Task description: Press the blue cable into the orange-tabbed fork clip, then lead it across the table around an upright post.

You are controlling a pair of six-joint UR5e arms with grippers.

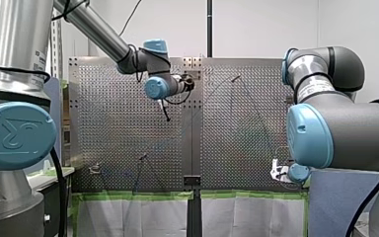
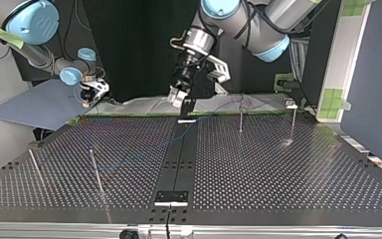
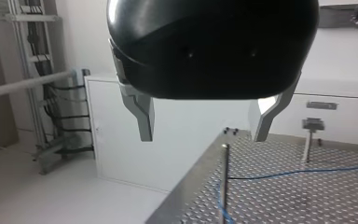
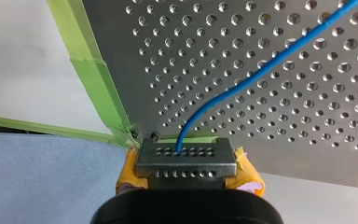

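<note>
Now the right gripper (image 4: 186, 161) pinches the cable (image 4: 261, 68), the left gripper (image 3: 205, 123) hangs open near the post (image 3: 225, 182): routing looks in hand, so the left should drop beside that post and grab.

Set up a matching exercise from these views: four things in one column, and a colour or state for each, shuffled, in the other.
Things:
1. left gripper
2. right gripper
3. tape
4. post

States:
a. green
b. shut on the cable
c. upright
d. open, empty

Pairs: 1-d, 2-b, 3-a, 4-c.
</note>
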